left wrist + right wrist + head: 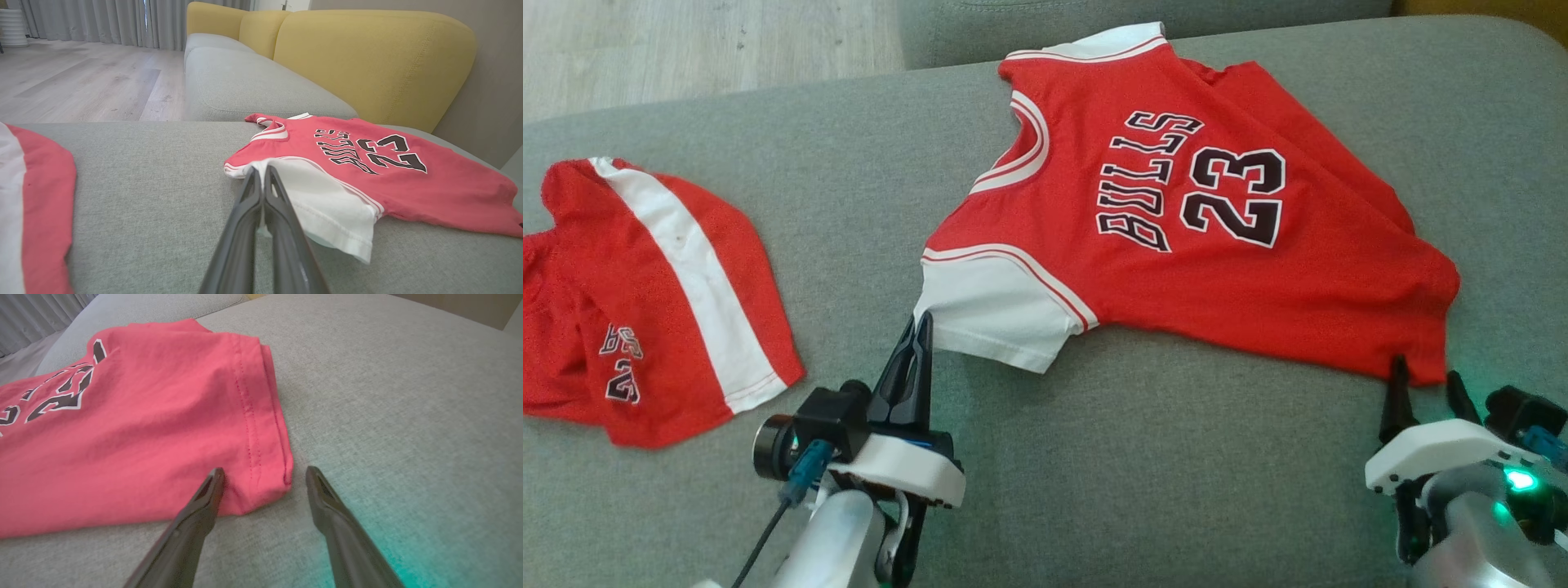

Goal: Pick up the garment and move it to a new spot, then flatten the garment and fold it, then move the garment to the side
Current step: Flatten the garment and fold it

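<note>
Jersey (1176,245) lies face up on the grey sofa cushion (1135,457), printed side showing, its long axis running across the robot's front with the collar toward the left and the hem toward the right. Its near edge spans the 2 grippers, so each arm has its own corner just ahead of it. The left gripper (920,327) has its fingers pressed together on the edge of the white sleeve (988,314), and a sliver of white cloth shows between them in the left wrist view. The right gripper (1425,369) is spread wide, its 2 fingers straddling the hem corner (265,457) without pinching it. The coming lift seems to turn on that right corner, which sits between the spread fingers and slightly ahead of them. Count: 2 red garments, 1 jersey and 1 pair of shorts (662,302) lying well apart to the left.
</note>
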Motion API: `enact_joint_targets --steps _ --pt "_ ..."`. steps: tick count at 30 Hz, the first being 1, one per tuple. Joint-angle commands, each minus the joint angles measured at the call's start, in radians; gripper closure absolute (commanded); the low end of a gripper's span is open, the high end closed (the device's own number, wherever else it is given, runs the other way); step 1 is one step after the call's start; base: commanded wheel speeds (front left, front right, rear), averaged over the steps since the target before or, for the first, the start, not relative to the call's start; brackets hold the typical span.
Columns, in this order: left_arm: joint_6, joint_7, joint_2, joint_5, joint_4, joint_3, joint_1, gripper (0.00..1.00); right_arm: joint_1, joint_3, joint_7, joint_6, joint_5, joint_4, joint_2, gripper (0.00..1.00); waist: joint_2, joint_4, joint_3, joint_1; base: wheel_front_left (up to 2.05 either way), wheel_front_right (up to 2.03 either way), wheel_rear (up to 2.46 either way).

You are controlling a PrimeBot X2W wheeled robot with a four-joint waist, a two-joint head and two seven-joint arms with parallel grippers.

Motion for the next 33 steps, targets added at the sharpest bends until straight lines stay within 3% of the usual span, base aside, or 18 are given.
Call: enact_joint_targets --steps 1,2,3,4,5,15,21,29,33 --pt "-0.001 -0.010 0.011 0.005 -0.028 0.024 -0.020 1.00 -0.027 0.039 -0.008 -0.001 0.009 -0.002 -0.005 0.00 0.0000 0.001 0.000 0.0000 0.00 0.00 0.00" --pt "0.000 -0.011 0.011 0.005 -0.027 0.024 -0.020 1.00 -0.031 0.045 -0.008 -0.001 0.010 0.005 -0.005 0.03 0.0000 0.001 0.000 0.0000 0.00 0.00 0.00" --pt "0.000 -0.011 0.011 0.004 -0.026 0.023 -0.020 1.00 -0.034 0.049 -0.008 -0.001 0.012 0.011 -0.005 0.27 0.0000 0.002 0.000 0.0000 0.00 0.00 0.00" --pt "0.000 -0.011 0.011 0.003 -0.024 0.022 -0.020 1.00 -0.036 0.054 -0.009 -0.001 0.012 0.013 -0.005 0.94 0.0000 0.002 0.000 0.0000 0.00 0.00 0.00" --pt "0.000 -0.011 0.011 0.003 -0.023 0.022 -0.020 1.00 -0.038 0.058 -0.009 -0.001 0.011 0.012 -0.005 1.00 0.0000 0.003 0.000 0.0000 0.00 0.00 0.00" --pt "-0.003 -0.012 0.022 -0.017 -0.066 0.057 -0.013 1.00 -0.011 0.136 -0.009 -0.001 0.063 -0.174 -0.005 1.00 0.0000 0.000 -0.024 0.0000 0.00 0.00 0.00" --pt "-0.031 -0.012 0.025 -0.053 -0.226 0.130 -0.024 1.00 0.018 0.219 -0.009 -0.001 0.114 -0.441 -0.005 1.00 0.0000 -0.011 -0.062 0.0000 0.00 0.00 0.00" --pt "-0.050 -0.012 0.031 -0.089 -0.409 0.193 -0.096 1.00 -0.011 0.268 0.010 -0.001 0.079 -0.690 -0.005 1.00 0.0000 -0.023 -0.122 0.0000 0.00 0.00 0.00" --pt "-0.049 0.012 0.036 -0.120 -0.520 0.217 -0.156 1.00 -0.046 0.284 0.069 -0.001 0.055 -0.829 -0.010 1.00 0.0000 -0.028 -0.154 0.0000 0.00 0.00 0.00"
